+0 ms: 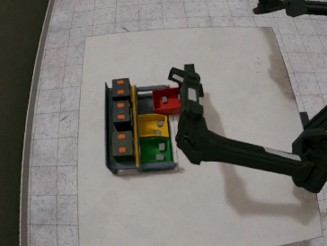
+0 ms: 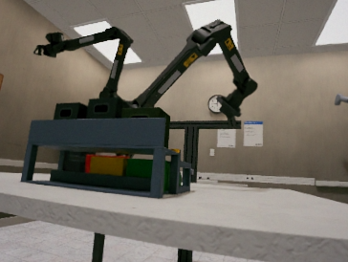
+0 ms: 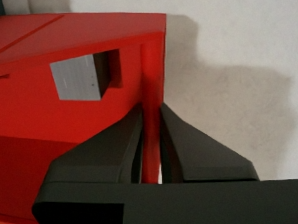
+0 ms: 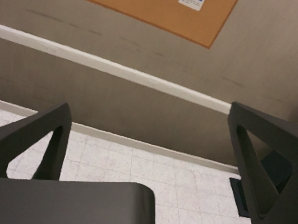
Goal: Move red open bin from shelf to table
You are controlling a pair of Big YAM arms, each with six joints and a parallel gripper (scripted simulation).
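Note:
The red open bin (image 1: 161,107) (image 3: 60,130) stands at the far end of the shelf's lower row, pulled partly out toward the mat, with a grey part (image 1: 164,98) (image 3: 77,78) inside. My left gripper (image 1: 181,101) (image 3: 151,111) is shut on the red bin's side wall near a corner. The yellow bin (image 1: 152,120) (image 2: 107,165) and the green bin (image 1: 154,153) (image 2: 143,168) stand beside it in the shelf (image 1: 109,130) (image 2: 96,134), each holding grey parts. In the exterior view only a sliver of the red bin (image 2: 88,163) shows. My right gripper (image 2: 40,49) (image 4: 149,111) is open, empty and raised high, away from the shelf.
Three dark bins (image 1: 121,87) (image 1: 121,114) (image 1: 122,145) with orange parts stand on the shelf's top level. The shelf sits on a white mat (image 1: 225,54) that stretches to the right and front. The left arm (image 1: 251,154) reaches across the mat from the right.

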